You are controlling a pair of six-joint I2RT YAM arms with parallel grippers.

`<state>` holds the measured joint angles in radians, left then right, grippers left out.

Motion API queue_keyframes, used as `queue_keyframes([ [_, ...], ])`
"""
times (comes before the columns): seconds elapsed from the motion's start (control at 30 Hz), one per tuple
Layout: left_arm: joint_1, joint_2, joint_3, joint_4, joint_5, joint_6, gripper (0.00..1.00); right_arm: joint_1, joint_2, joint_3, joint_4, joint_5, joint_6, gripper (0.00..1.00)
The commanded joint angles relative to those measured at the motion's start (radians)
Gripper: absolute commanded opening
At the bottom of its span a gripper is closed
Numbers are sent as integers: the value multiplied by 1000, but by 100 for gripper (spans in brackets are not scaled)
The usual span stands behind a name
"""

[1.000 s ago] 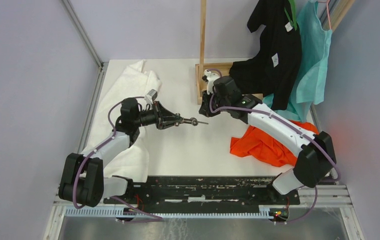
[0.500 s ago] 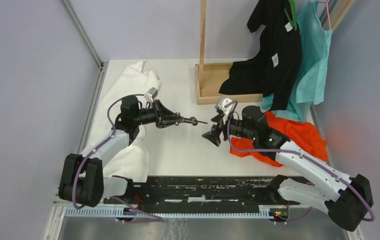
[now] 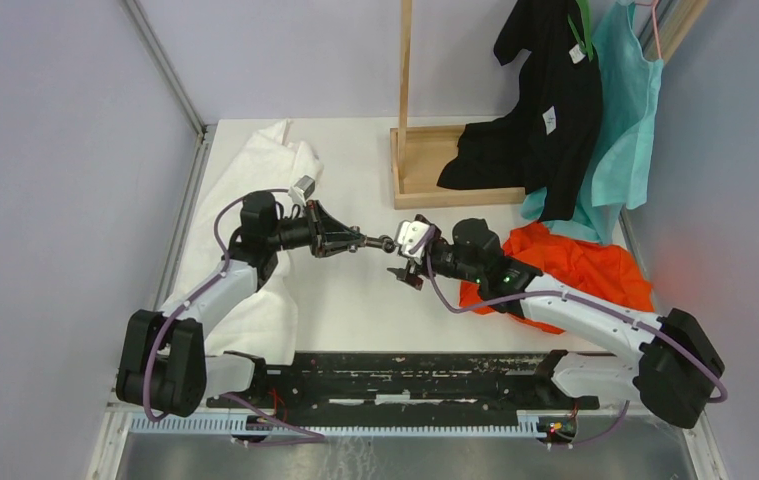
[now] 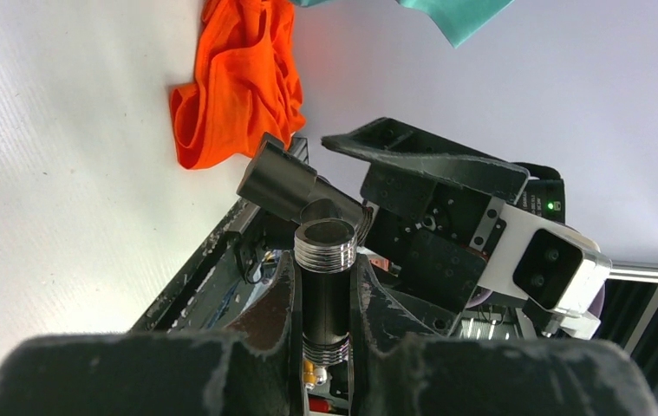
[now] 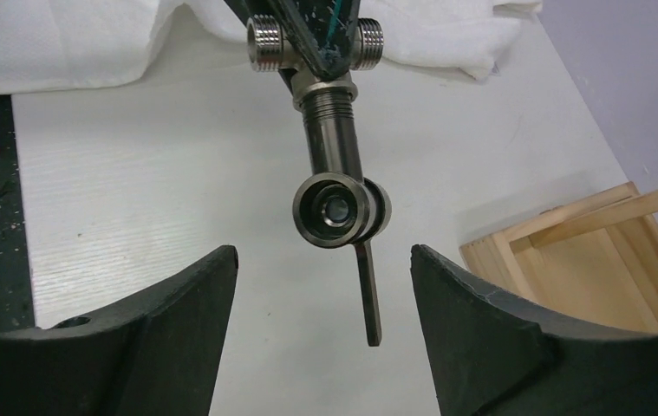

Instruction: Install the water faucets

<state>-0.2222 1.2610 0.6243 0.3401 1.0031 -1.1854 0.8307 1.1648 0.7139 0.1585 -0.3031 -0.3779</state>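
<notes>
"Left gripper (image 3: 355,242) first: what has it got?"

"Its jaws are clamped tight on the faucet (image 3: 383,241). They grip the dark barrel, and its own wrist camera shows a threaded ring just past the fingertips."

"Where is the faucet, then?"

"It's up in the air above the white table (image 3: 355,300), lying level with its free end pointing right, roughly midway between the two arms. A white cloth (image 3: 265,170) lies on the table under and behind the left arm."

"What does the free end look like?"

"The right wrist camera shows two threaded stubs back by the gripping fingers, then a threaded stem. Beyond that is a round cross-piece with a thin flat lever (image 5: 368,295) sticking out from it."

"And the right gripper (image 3: 405,258)?"

"It's spread wide and holds nothing. It faces the faucet's end head-on, with one finger off to each side of the cross-piece and neither one touching it."

"Further right?"

"An orange cloth (image 3: 555,270) lies on the table under the right arm. A wooden stand (image 3: 420,170) sits at the back, and a black garment (image 3: 545,110) and a teal garment (image 3: 625,110) hang beside it."
</notes>
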Motion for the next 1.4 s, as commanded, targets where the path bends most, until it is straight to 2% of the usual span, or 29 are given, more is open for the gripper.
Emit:
queue_keyframes([
  [0.0, -4, -45, 59, 54, 71, 28, 3, 4, 43, 32, 169, 48, -27, 78],
  [0.23, -13, -38, 57, 54, 97, 31, 3, 3, 117, 67, 204, -12, 4, 69],
  [0.37, -14, -44, 60, 54, 99, 32, 3, 3, 143, 93, 192, -29, 63, 47],
  [0.5, -15, -42, 63, 54, 111, 40, 3, -1, 150, 100, 195, -65, 177, 33],
  [0.6, -16, -40, 69, 54, 125, 47, 3, -17, 157, 160, 90, -115, 328, 29],
  [0.7, -17, -46, 75, 54, 131, 61, 3, -69, 187, 261, -39, -257, 499, 26],
  [0.87, -16, -37, 80, 56, 148, 98, 3, -158, 235, 328, -44, -521, 833, 23],
  [1.0, -16, -39, 77, 73, 158, 101, 3, -192, 286, 394, -173, -631, 1017, 16],
  [1.1, -16, -43, 81, 82, 158, 103, 3, -195, 330, 388, -76, -763, 1240, 16],
  [1.17, -16, -44, 80, 87, 158, 103, 3, -198, 343, 348, 96, -792, 1441, 19],
  [1.2, -16, -43, 79, 88, 156, 103, 3, -200, 347, 327, 193, -779, 1557, 23],
  [1.27, -16, -41, 77, 89, 154, 105, 3, -213, 357, 308, 241, -755, 1677, 35],
  [1.37, -16, -42, 70, 91, 145, 103, 3, -230, 349, 290, 239, -708, 1726, 57],
])
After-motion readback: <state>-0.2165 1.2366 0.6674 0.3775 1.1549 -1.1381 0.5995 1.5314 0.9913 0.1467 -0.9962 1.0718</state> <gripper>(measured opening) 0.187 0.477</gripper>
